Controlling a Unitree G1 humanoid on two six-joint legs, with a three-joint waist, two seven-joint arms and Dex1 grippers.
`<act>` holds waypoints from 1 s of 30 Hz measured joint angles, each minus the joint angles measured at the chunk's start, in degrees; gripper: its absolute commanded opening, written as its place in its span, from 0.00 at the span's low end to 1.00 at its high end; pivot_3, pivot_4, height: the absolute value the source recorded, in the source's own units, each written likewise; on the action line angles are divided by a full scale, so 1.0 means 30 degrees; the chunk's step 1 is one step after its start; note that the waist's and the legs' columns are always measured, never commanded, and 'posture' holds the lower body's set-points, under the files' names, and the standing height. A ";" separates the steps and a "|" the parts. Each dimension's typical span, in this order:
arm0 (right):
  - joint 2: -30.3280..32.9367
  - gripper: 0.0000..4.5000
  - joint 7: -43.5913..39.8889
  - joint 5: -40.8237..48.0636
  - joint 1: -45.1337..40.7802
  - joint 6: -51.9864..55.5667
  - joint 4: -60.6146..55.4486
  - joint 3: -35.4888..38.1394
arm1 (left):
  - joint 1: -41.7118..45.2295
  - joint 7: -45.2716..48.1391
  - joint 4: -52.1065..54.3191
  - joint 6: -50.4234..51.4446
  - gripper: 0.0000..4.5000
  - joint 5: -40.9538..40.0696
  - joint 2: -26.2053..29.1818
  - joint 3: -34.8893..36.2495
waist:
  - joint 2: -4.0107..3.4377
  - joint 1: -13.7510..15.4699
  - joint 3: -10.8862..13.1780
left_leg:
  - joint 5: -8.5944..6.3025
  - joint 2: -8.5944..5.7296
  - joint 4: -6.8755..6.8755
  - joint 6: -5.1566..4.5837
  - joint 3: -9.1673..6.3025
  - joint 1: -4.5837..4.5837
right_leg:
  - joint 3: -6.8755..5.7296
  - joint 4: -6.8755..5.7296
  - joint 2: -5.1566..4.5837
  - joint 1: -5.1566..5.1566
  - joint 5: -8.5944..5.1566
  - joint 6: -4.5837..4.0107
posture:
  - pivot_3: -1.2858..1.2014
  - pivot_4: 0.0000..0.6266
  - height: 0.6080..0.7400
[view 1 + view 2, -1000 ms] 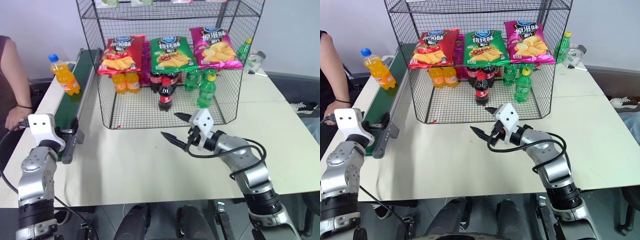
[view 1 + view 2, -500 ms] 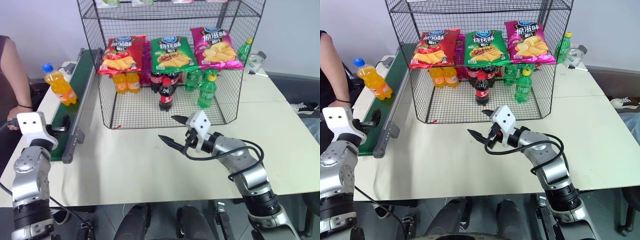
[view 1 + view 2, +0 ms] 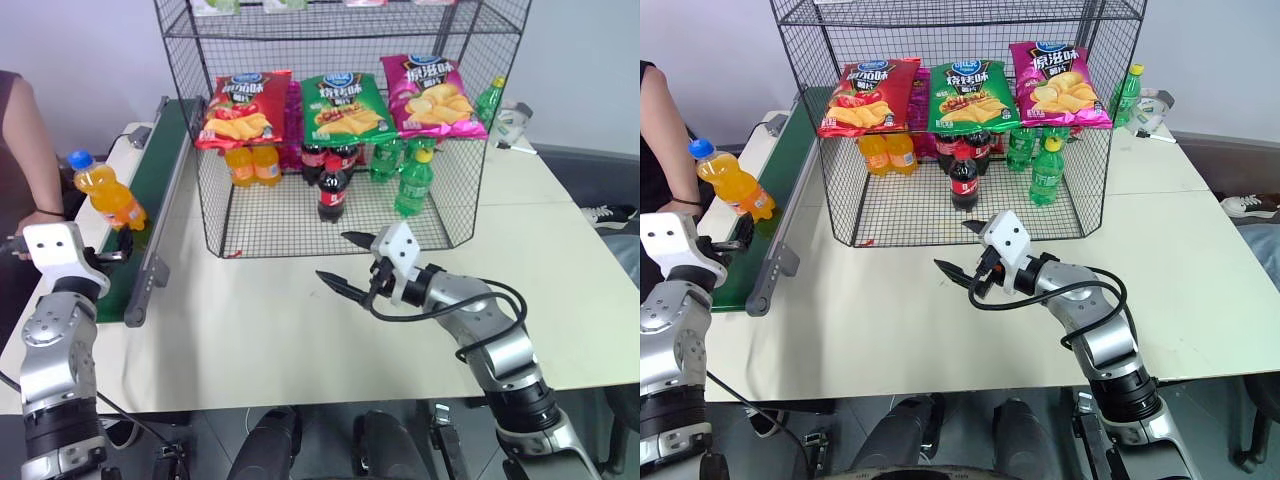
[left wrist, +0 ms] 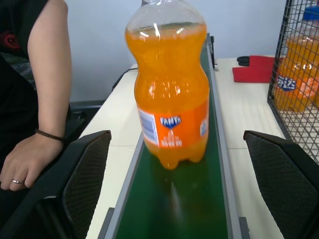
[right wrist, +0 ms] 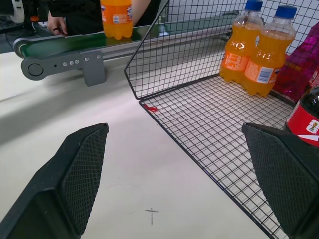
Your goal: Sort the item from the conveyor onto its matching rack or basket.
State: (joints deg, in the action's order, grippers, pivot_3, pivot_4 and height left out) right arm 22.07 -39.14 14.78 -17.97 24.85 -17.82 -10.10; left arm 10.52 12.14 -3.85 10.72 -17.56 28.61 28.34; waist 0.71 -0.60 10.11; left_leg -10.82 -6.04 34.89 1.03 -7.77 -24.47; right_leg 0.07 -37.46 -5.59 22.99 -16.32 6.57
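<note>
The item, a small orange soda bottle (image 3: 105, 195) with a blue cap, stands on the conveyor's green belt (image 3: 165, 150) near its front end. In the left wrist view the bottle (image 4: 172, 99) is centred a short way ahead of my left gripper (image 4: 182, 174), whose fingers (image 4: 84, 169) stand wide open on either side of the belt. My right gripper (image 3: 333, 257) hovers open and empty over the table in front of the black wire rack (image 3: 290, 225), pointing toward the conveyor (image 5: 75, 45).
On the rack's bottom tier stand two orange soda bottles (image 5: 256, 50), cola bottles (image 3: 332, 190) and green bottles (image 3: 412, 185). Chip bags (image 3: 345, 105) hang above them. A person's arm (image 3: 30, 170) rests left of the conveyor. The white table (image 3: 300, 320) spreads in front of the rack.
The orange bottle has ridden down the belt toward my left gripper. My left hand has shifted slightly outward. The right arm has stayed still.
</note>
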 measured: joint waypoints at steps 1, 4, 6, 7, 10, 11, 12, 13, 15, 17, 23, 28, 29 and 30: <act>0.0000 1.00 0.0000 -0.0001 -0.0005 0.0000 0.0000 -0.0032 | 0.0066 0.0039 -0.0008 -0.0062 0.99 -0.0028 0.0027 0.0073 | 0.0000 0.0000 0.0000 | 0.0000 0.0000 0.0000 0.0000 0.0000 0.0000 | 0.0000 0.0000 0.0000 0.0000 0.0000 0.0000 | 0.52 0.24 1.00; 0.0000 1.00 -0.0004 -0.0002 -0.0011 -0.0001 0.0000 -0.0089 | 0.0288 0.0103 -0.0009 -0.0133 0.99 -0.0169 0.0280 0.0252 | 0.0000 -0.0003 0.0000 | 0.0000 0.0000 -0.0001 0.0000 -0.0001 0.0000 | 0.0000 0.0000 0.0000 0.0000 0.0000 0.0000 | 0.52 0.24 1.00; -0.0004 1.00 -0.0005 -0.0004 -0.0042 -0.0003 0.0001 -0.0090 | 0.0371 0.0098 -0.0011 -0.0135 0.99 -0.0230 0.0379 0.0508 | 0.0000 -0.0005 0.0000 | 0.0000 0.0000 -0.0001 0.0000 0.0000 0.0000 | 0.0000 0.0000 0.0000 0.0000 0.0000 0.0000 | 0.52 0.24 1.00; -0.0004 1.00 -0.0005 -0.0004 -0.0049 -0.0005 0.0001 -0.0090 | 0.0386 0.0078 -0.0016 -0.0135 0.99 -0.0256 0.0401 0.0651 | 0.0001 -0.0005 0.0000 | 0.0000 0.0000 -0.0001 0.0000 0.0000 0.0000 | -0.0001 0.0000 0.0001 0.0000 0.0000 0.0000 | 0.52 0.24 1.00; -0.0019 1.00 -0.0006 -0.0005 -0.0052 -0.0005 0.0003 -0.0095 | 0.0393 0.0078 -0.0027 -0.0135 0.99 -0.0460 0.0432 0.0708 | 0.0001 -0.0007 0.0000 | 0.0000 0.0000 -0.0002 0.0000 -0.0001 0.0000 | -0.0001 -0.0001 0.0002 0.0001 0.0000 0.0000 | 0.52 0.24 1.00; -0.0031 1.00 -0.0006 -0.0005 -0.0052 -0.0005 0.0003 -0.0103 | 0.0393 0.0078 -0.0034 -0.0135 0.99 -0.0509 0.0433 0.0708 | 0.0001 -0.0008 0.0000 | 0.0000 0.0000 -0.0001 0.0000 0.0000 0.0000 | -0.0001 -0.0001 0.0001 0.0000 0.0000 0.0000 | 0.52 0.24 1.00; -0.0048 1.00 -0.0006 -0.0004 -0.0052 -0.0006 0.0004 -0.0122 | 0.0393 0.0078 -0.0035 -0.0133 0.99 -0.0558 0.0434 0.0708 | 0.0000 -0.0004 -0.0001 | 0.0000 0.0000 0.0000 0.0000 0.0000 0.0000 | -0.0001 -0.0001 0.0001 0.0000 0.0000 0.0000 | 0.52 0.24 1.00; -0.0065 1.00 -0.0006 -0.0005 -0.0052 -0.0006 0.0004 -0.0150 | 0.0393 0.0077 -0.0035 -0.0131 0.99 -0.0568 0.0435 0.0709 | 0.0001 -0.0001 0.0000 | 0.0000 0.0000 0.0000 0.0000 0.0000 0.0000 | -0.0001 -0.0001 0.0001 0.0000 0.0000 0.0000 | 0.52 0.24 1.00; -0.0108 1.00 -0.0006 -0.0005 -0.0052 -0.0006 0.0003 -0.0207 | 0.0393 0.0074 -0.0035 -0.0116 0.99 -0.0582 0.0441 0.0708 | 0.0001 -0.0004 0.0000 | 0.0000 0.0000 0.0000 0.0000 0.0000 0.0000 | -0.0001 -0.0001 0.0001 0.0000 0.0000 0.0000 | 0.52 0.24 1.00; -0.0109 1.00 -0.0006 -0.0007 -0.0052 -0.0005 0.0003 -0.0211 | 0.0393 0.0073 -0.0035 -0.0030 0.99 -0.0602 0.0458 0.0708 | 0.0000 -0.0005 -0.0001 | 0.0000 0.0000 0.0000 0.0000 -0.0001 0.0000 | -0.0001 -0.0002 0.0001 0.0000 0.0000 0.0001 | 0.52 0.24 1.00; -0.0109 1.00 -0.0007 -0.0009 -0.0051 -0.0006 0.0003 -0.0221 | 0.0392 0.0084 -0.0035 0.0163 0.99 -0.0616 0.0480 0.0700 | 0.0001 -0.0006 0.0000 | 0.0000 0.0000 0.0001 0.0000 0.0000 0.0000 | -0.0001 -0.0002 0.0001 -0.0001 0.0001 0.0000 | 0.52 0.24 1.00; -0.0111 1.00 -0.0008 -0.0008 -0.0047 -0.0005 0.0003 -0.0259 | 0.0384 0.0227 -0.0035 0.0324 0.62 -0.0694 0.0481 0.0705 | 0.0001 0.0007 -0.0001 | 0.0000 0.0000 0.0002 0.0000 0.0000 0.0000 | -0.0001 -0.0002 0.0001 -0.0001 0.0001 0.0001 | 0.52 0.24 1.00; -0.0113 1.00 -0.0008 -0.0008 -0.0048 -0.0006 0.0003 -0.0264 | 0.0376 0.0292 -0.0031 0.0350 0.56 -0.0755 0.0477 0.0697 | 0.0001 0.0009 -0.0001 | 0.0000 0.0000 0.0001 0.0000 -0.0001 0.0000 | -0.0001 -0.0002 0.0001 -0.0001 0.0001 0.0000 | 0.52 0.24 1.00; -0.0115 1.00 -0.0008 -0.0009 -0.0047 -0.0005 0.0003 -0.0269 | 0.0375 0.0310 -0.0031 0.0371 0.56 -0.0759 0.0480 0.0693 | 0.0002 0.0002 -0.0001 | 0.0000 0.0000 0.0002 0.0000 -0.0001 0.0002 | -0.0001 -0.0002 0.0002 -0.0001 0.0001 0.0000 | 0.52 0.24 1.00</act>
State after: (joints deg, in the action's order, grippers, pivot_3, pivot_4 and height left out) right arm 21.72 -39.16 14.75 -18.12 24.83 -17.81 -10.91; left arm 11.65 13.07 -3.95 11.83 -19.84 30.05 30.42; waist 0.72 -0.59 10.11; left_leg -10.82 -6.04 34.90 1.03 -7.77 -24.46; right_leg 0.06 -37.47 -5.58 22.99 -16.32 6.57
